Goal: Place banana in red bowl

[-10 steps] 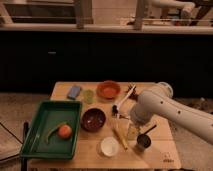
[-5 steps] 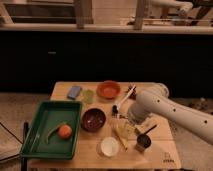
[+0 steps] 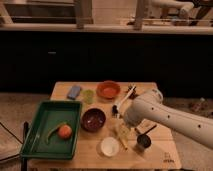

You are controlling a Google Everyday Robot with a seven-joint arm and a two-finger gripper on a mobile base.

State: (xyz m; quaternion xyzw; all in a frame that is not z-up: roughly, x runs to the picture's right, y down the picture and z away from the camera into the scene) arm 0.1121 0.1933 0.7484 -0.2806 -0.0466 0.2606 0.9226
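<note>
Reaching for the slim pale-yellow banana [image 3: 121,134]: the dark tool [image 3: 125,121], grip state untellable, hangs just right; next grasp it, then carry far to the round orange-red bowl [image 3: 108,89]

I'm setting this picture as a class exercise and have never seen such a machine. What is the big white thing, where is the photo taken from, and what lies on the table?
The big white shape is a robot arm that sits on a mobile base. Its gripper, the claw it grasps with, is at the arm's end, low over the table and just above the banana. I cannot tell whether it holds anything. There is one camera, looking down at the table from the front. On the wood stand a red bowl at the back, a maroon bowl, a white bowl and a dark cup. On the left, a green tray holds an orange fruit and a green vegetable.
</note>
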